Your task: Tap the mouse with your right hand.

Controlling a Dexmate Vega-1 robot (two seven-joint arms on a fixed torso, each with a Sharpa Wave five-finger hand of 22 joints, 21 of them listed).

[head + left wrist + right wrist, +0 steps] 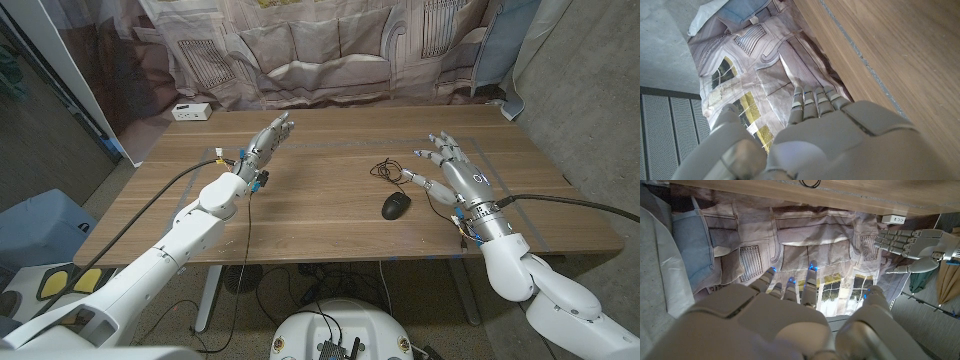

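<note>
A black mouse (pixel 396 206) lies on the wooden table (pixel 330 165) right of the middle, its thin black cable (pixel 385 172) curling away toward the far side. My right hand (pixel 455 174) hovers just right of the mouse, fingers spread and empty, the thumb reaching toward the mouse but apart from it. In the right wrist view the palm of my right hand (pixel 790 320) shows with the fingers stretched out. My left hand (pixel 262 144) is held out over the table's left part, fingers straight and empty; it shows in the left wrist view (pixel 830 135) and the right wrist view (pixel 912 245).
A white power strip (pixel 190 112) sits at the table's far left corner. A printed curtain (pixel 330 50) hangs behind the table. Cables (pixel 240 240) trail along my left arm over the near edge. Blue tape marks (pixel 420 141) run across the tabletop.
</note>
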